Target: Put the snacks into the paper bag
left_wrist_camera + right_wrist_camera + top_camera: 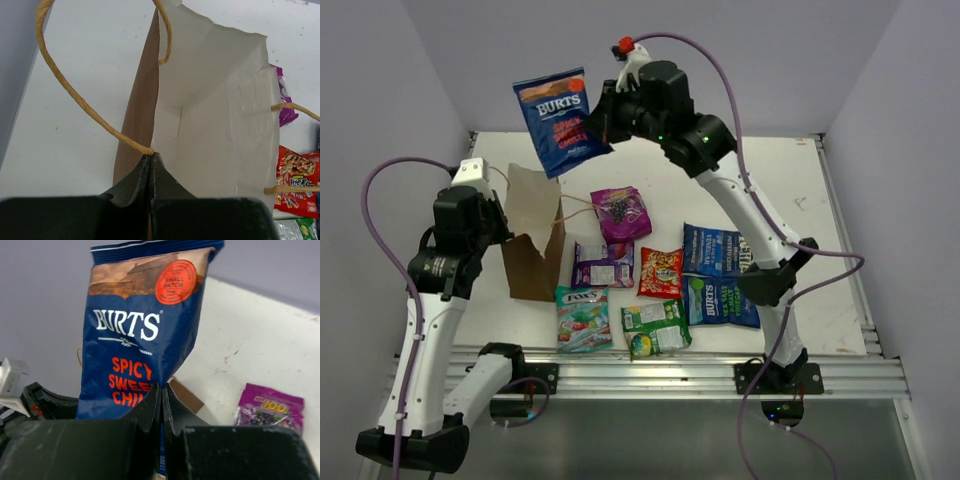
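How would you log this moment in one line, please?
left tool shut on paper bag | right tool shut on Burts crisp bag, aloft | not yet bagged

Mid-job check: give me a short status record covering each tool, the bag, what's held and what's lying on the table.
left tool: shut on the rim of the paper bag
paper bag: upright, mouth open, no packet visible inside in the left wrist view
right tool: shut on the blue Burts crisp bag, lifted off the table
on table, right of bag: seven packets: purple packs, red-orange pack, teal-pink pack, green pack, two blue crisp bags
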Robot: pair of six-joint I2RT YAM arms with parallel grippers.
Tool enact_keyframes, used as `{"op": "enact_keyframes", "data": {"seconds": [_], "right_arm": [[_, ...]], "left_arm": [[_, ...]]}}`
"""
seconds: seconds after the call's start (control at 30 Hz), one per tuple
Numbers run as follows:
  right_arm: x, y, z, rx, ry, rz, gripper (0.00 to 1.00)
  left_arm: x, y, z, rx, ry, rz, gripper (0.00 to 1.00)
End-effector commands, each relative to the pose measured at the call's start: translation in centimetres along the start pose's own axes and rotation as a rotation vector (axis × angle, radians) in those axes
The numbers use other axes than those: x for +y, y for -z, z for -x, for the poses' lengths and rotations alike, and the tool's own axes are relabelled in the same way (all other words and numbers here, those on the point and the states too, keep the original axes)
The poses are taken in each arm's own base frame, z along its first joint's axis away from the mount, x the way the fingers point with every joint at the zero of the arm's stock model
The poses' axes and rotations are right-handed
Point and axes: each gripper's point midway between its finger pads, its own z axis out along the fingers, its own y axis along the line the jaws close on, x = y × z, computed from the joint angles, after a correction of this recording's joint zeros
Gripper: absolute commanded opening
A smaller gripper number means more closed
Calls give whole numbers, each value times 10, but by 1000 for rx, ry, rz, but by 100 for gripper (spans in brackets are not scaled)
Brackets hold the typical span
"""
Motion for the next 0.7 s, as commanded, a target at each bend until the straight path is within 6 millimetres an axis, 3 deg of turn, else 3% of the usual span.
{"op": "enact_keyframes", "data": {"seconds": [0.0, 0.13, 0.3, 0.47, 0.67], "right_arm": [[19, -30, -54, 134, -74, 67, 0], [43, -43, -85, 187, -72, 104, 0], [55, -51, -116, 256, -55, 112, 0], [68, -35, -151, 356, 56, 90, 0], [78, -15, -215, 522, 200, 66, 0]], "left_arm": [[-17, 6, 16, -60, 24, -83, 0], [-20, 10, 16, -73, 23, -97, 0], [-20, 12, 12, -74, 21, -100, 0], [-18, 12, 9, -74, 22, -94, 0], [-18, 11, 5, -76, 24, -99, 0]]}}
